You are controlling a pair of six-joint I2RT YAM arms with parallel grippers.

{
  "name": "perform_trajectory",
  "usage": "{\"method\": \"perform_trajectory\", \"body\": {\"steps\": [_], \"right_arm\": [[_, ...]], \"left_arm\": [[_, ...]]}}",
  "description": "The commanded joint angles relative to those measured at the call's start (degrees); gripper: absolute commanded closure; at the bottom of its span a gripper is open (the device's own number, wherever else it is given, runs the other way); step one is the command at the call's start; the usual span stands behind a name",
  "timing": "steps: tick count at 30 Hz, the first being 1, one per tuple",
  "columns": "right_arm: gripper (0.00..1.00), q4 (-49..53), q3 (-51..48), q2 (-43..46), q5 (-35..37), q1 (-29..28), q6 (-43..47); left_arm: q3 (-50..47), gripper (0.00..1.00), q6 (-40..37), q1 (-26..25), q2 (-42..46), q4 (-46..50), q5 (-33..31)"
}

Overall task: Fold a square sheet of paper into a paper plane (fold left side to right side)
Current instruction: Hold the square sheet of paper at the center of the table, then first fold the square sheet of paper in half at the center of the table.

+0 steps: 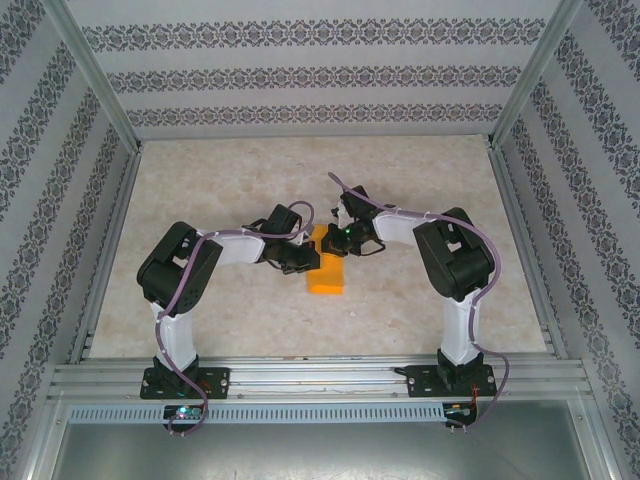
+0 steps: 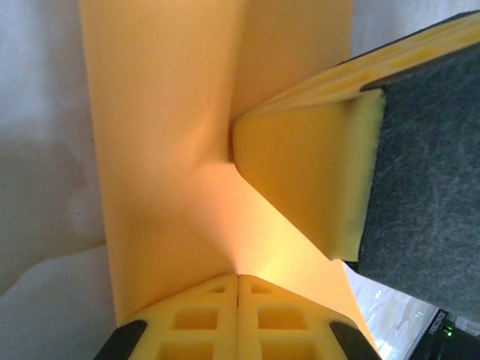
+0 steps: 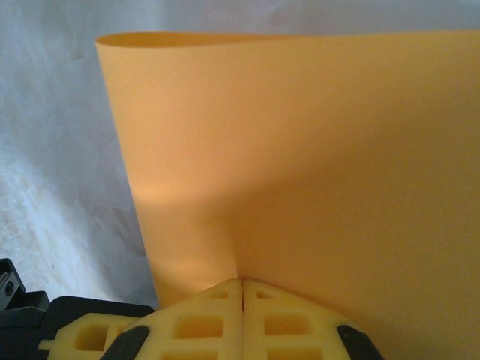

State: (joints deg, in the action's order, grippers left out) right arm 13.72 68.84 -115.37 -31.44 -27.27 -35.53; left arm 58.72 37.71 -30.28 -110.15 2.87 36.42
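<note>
The square sheet of paper (image 1: 326, 278) is bright orange and lies bent at mid-table between both arms. My left gripper (image 1: 301, 262) meets it from the left. In the left wrist view my left gripper (image 2: 238, 276) is shut, its yellow jaws pressed together on the paper (image 2: 165, 135). A yellow finger of the right gripper (image 2: 300, 172) also rests there on the sheet. My right gripper (image 1: 336, 242) comes in from the right. In the right wrist view my right gripper (image 3: 242, 280) is shut on the paper (image 3: 300, 150), which bends over in a rounded fold at its left edge.
The marbled table (image 1: 250, 180) is ringed by aluminium rails (image 1: 320, 375) and patterned walls (image 1: 300, 70). Both arm bases stand at the near edge. Open tabletop lies behind and to both sides of the paper.
</note>
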Motion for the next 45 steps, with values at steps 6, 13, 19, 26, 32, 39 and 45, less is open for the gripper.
{"method": "perform_trajectory", "body": {"steps": [6, 13, 19, 26, 32, 39, 45], "right_arm": [[1.00, 6.67, 0.51, -4.06, 6.04, 0.73, 3.26], [1.00, 7.42, 1.47, -5.07, 6.22, 1.33, 4.10], [1.00, 7.55, 1.56, -5.05, 6.38, 1.78, 4.63], [1.00, 7.50, 1.65, -5.06, 6.30, 1.86, 4.92], [1.00, 7.38, 1.74, -5.24, 6.37, 1.87, 4.98], [1.00, 7.42, 2.00, -5.56, 6.22, 1.86, 5.16], [1.00, 7.47, 2.00, -5.69, 6.22, 1.87, 5.40]], "left_arm": [[-6.05, 0.95, 1.91, -0.24, 0.16, 2.79, 0.75], [-9.96, 0.95, 1.57, -0.41, 2.92, 4.58, 1.71], [-11.93, 0.95, -0.11, -0.76, 5.34, 7.93, 1.72], [-12.74, 0.95, -2.17, -1.67, 6.61, 11.38, 2.42], [-15.72, 0.95, -2.49, -2.58, 7.55, 11.77, 2.34], [-18.45, 0.95, -1.82, -3.64, 9.66, 11.34, 2.07], [-18.89, 0.95, -2.38, -4.30, 10.67, 13.03, 1.90]]}}
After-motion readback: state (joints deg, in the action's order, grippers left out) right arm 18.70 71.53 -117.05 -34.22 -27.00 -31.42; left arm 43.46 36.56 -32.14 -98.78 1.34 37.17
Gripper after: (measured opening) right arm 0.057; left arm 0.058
